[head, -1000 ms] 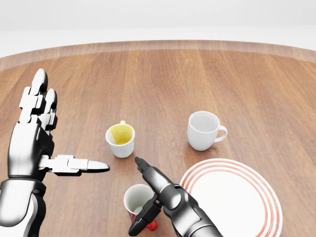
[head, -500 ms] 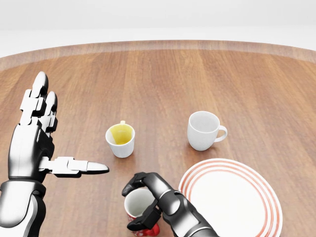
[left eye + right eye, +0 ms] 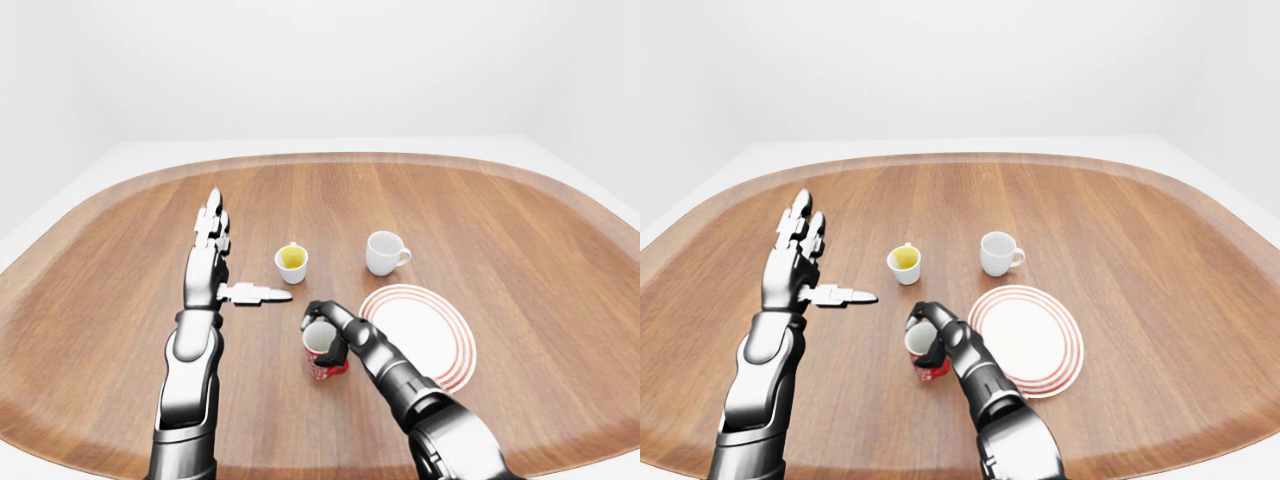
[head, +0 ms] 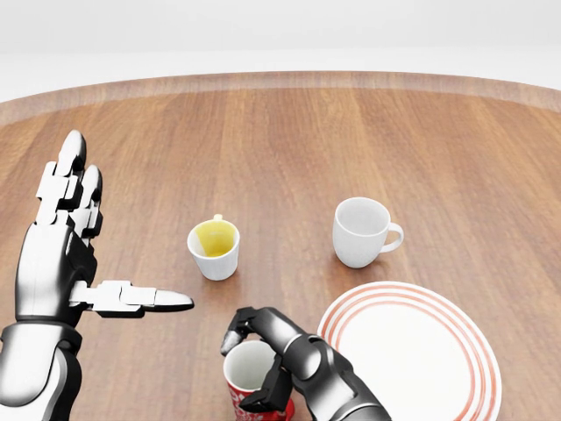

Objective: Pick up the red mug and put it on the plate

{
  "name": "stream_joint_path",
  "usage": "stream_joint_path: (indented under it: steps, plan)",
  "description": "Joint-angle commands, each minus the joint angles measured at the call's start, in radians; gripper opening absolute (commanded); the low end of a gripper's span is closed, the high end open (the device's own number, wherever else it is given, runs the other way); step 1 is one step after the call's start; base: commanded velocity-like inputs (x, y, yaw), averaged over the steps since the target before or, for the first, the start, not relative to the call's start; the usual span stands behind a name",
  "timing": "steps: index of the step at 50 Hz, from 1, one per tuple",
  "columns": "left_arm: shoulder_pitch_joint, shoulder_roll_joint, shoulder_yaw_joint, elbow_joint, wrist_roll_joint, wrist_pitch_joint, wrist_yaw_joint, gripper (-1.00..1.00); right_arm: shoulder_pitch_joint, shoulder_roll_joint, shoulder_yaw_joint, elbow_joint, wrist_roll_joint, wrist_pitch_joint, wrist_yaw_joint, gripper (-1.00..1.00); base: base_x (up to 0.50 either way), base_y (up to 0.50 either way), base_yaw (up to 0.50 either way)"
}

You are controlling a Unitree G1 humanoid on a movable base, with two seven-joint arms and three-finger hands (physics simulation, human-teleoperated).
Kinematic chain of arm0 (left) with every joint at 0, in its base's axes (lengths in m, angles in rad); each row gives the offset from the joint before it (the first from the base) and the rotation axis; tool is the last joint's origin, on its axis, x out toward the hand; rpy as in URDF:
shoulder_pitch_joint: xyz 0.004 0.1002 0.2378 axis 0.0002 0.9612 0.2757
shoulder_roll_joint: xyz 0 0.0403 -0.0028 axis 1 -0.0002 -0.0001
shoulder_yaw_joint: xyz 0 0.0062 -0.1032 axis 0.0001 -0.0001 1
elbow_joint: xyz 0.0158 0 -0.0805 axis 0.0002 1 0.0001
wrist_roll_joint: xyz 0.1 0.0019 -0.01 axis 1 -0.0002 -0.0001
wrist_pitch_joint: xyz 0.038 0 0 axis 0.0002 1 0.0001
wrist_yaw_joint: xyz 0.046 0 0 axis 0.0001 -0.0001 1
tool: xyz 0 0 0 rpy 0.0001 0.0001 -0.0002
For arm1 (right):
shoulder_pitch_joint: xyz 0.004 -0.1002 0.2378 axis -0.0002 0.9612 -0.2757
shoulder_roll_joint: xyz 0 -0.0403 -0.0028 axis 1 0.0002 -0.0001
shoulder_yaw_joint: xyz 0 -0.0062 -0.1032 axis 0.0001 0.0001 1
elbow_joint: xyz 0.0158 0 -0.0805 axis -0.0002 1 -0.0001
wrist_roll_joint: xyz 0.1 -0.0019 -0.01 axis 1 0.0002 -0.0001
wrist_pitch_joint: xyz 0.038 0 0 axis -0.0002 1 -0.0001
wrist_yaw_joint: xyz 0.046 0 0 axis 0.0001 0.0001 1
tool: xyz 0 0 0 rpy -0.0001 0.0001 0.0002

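Note:
The red mug point(image 3: 322, 358) with a white inside stands near the bottom of the head view, left of the plate. My right hand point(image 4: 257, 364) is closed round its rim and side, and the mug point(image 4: 249, 381) sits upright in the grasp. The white plate point(image 4: 412, 351) with red rings lies on the wooden table just right of the mug, bare on top. My left hand point(image 4: 96, 254) hovers at the left with fingers spread flat and thumb pointing right, holding nothing.
A small white cup with a yellow inside point(image 4: 214, 248) stands above the red mug. A white mug point(image 4: 361, 231) with its handle to the right stands above the plate. The round wooden table point(image 3: 500, 220) stretches wide on all sides.
My right fingers went from stretched out over the red mug to curled round it. The mug has shifted slightly lower in the head view. The left hand has stayed put.

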Motion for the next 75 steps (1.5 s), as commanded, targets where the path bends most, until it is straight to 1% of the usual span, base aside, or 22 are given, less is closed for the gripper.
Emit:
stream_joint_path:
  steps: [1, 7, 16, 31, 39, 50, 75]
  plan:
    - [0.001, -0.001, -0.001, 0.0, 0.001, 0.0, 0.0, 1.0, 0.04, -0.017, 0.015, -0.16, 0.04, 0.069, -0.005, -1.0, 0.0, 0.0, 0.0]
    - [0.002, -0.001, -0.002, 0.004, 0.002, 0.0, 0.001, 1.0, 0.077, -0.028, 0.022, -0.28, 0.033, 0.069, 0.028, -1.0, 0.0, 0.0, 0.0]
    - [0.001, -0.003, -0.007, -0.004, 0.006, 0.0, 0.001, 1.0, 0.113, -0.046, 0.025, -0.397, 0.019, 0.069, 0.064, -1.0, 0.0, 0.0, 0.0]
    - [-0.002, -0.004, -0.009, -0.005, 0.01, 0.0, -0.001, 1.0, 0.128, -0.063, 0.023, -0.519, 0.009, 0.069, 0.121, -1.0, 0.0, 0.0, 0.0]
    - [-0.001, -0.004, -0.01, -0.006, 0.012, 0.0, -0.002, 1.0, 0.141, -0.092, 0.008, -0.592, 0.009, 0.069, 0.155, -1.0, 0.0, 0.0, 0.0]
    - [0.002, -0.008, -0.016, -0.008, 0.017, 0.0, 0.0, 1.0, 0.16, -0.143, -0.027, -0.593, 0.035, 0.069, 0.158, -1.0, 0.0, 0.0, 0.0]
    - [0.001, -0.012, -0.023, 0.004, 0.024, 0.0, 0.002, 1.0, 0.131, -0.243, -0.1, -0.489, 0.114, 0.069, 0.136, -1.0, 0.0, 0.0, 0.0]
